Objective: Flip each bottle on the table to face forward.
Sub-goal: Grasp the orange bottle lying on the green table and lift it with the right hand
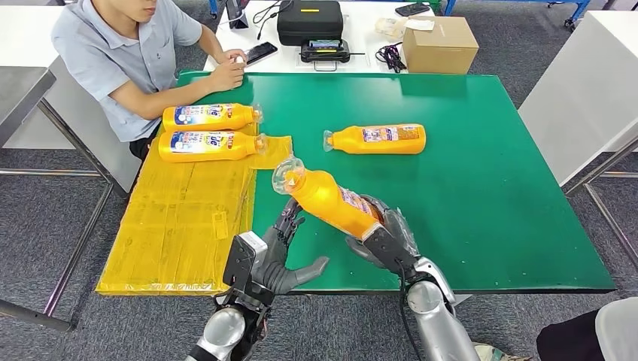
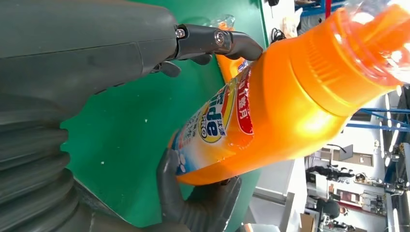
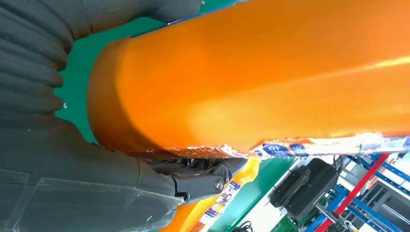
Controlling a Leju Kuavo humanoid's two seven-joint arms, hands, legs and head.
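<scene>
Sitting at the far left corner of the green bench, a person is being cut off at the top of the head view, one hand resting on the bench edge. A yellow mat is covering the left part of the bench, and two orange bottles are lying on its far end, side by side, labels up, caps to the right. The left hand is being kept open just left of the held bottle, fingers spread; in the left wrist view one fingertip is lying against the bottle's side, though contact is hard to confirm. The held bottle is being gripped at its base by the right hand, raised off the bench and tilted, its clear-capped neck pointing up and left; the fingers are largely hidden behind it. Farther back, a fourth bottle is lying alone on the bare green, cap to the left. Beyond the bench, a black case and a cardboard box are standing on a white table.
</scene>
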